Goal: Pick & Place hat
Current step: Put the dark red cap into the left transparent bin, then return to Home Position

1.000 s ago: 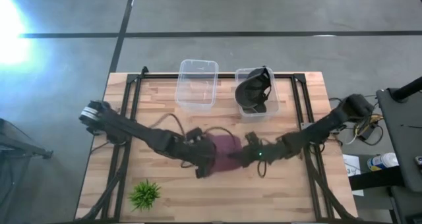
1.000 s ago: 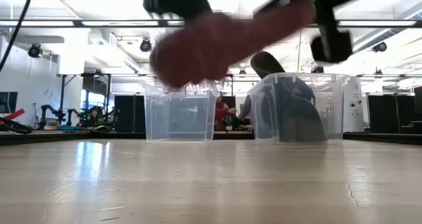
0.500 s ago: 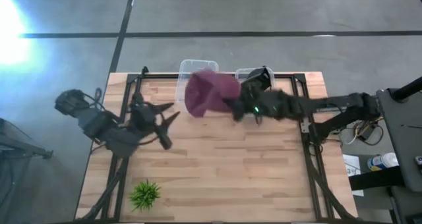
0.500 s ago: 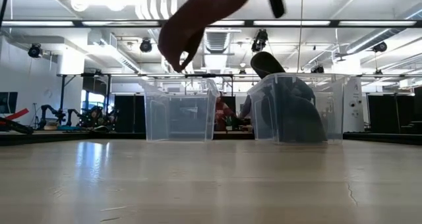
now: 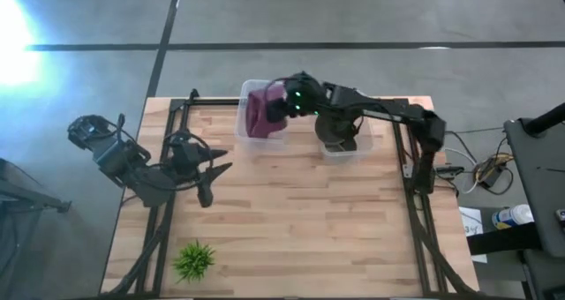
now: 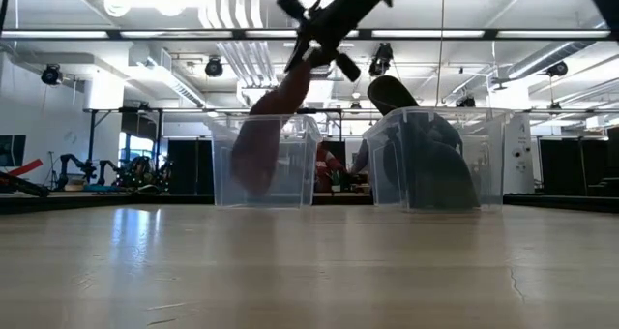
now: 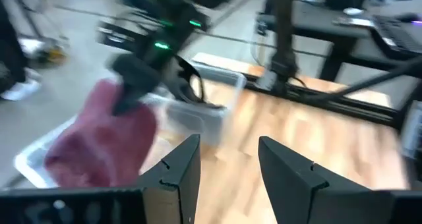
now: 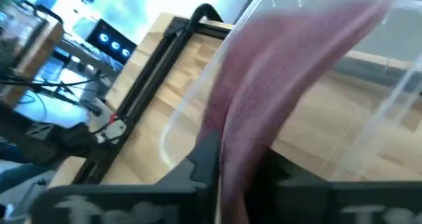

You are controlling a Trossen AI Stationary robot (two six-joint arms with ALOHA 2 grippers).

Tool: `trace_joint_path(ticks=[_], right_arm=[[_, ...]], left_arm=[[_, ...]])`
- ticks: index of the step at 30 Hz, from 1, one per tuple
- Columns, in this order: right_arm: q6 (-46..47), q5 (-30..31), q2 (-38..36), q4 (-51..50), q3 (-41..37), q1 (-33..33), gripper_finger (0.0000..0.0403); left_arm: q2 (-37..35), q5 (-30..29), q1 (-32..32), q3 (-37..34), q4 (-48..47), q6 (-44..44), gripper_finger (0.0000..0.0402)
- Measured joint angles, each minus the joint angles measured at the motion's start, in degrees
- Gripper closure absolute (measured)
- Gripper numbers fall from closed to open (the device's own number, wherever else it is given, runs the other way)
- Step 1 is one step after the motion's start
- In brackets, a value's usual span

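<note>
The maroon hat (image 5: 261,115) hangs from my right gripper (image 5: 282,108) inside the left clear bin (image 5: 263,137) at the table's far edge. In the low view the hat (image 6: 263,140) droops behind the bin's wall (image 6: 232,179); whether it reaches the floor of the bin, I cannot tell. The right clear bin (image 5: 357,146) holds a black hat (image 5: 340,123). My left gripper (image 5: 210,178) waits open over the table's left half, well short of the bins; its wrist view shows the fingers (image 7: 181,168) apart and the hat (image 7: 99,148) beyond them. My right gripper is shut on the maroon hat's upper edge (image 8: 227,141), pinched between the two fingers (image 8: 204,158). It comes slanting down from above and from the table's right. The hat hangs slack below the fingers, its lower part (image 6: 253,169) down inside the left bin.
A small green plant (image 5: 193,260) stands near the table's near left corner. Black frame rails (image 5: 174,141) run along both sides of the table. The wooden top (image 5: 309,221) between the arms and the near edge is otherwise bare.
My left gripper let go of the maroon hat and drew back toward the table's left edge. My right gripper lifted the hat from the table's middle, swung it up and toward the far edge, then lowered it into the left bin, where it now hangs.
</note>
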Motion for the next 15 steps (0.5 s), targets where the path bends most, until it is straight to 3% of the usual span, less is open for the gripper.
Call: trace_joint_path(ticks=[5,10,12,15], right_arm=[[-2.4,-2.9,7.6,-5.8,10.2,-0.5,0.0287],[-8.6,-4.1,9.4,-10.2,18.3,0.6,0.0231],[-13.9,-5.1,8.4,-10.7,20.0,1.5,0.0218],[-20.6,-11.9,5.2,-12.5,20.8,3.1,0.0207]], left_arm=[[-7.7,2.4,0.0,-9.5,6.6,1.5,0.0255],[-18.2,4.6,0.1,-20.4,14.6,4.9,0.0255],[-22.7,8.2,0.6,-24.6,18.5,6.9,0.0255],[-28.8,15.2,2.5,-31.2,23.9,9.8,0.0255]])
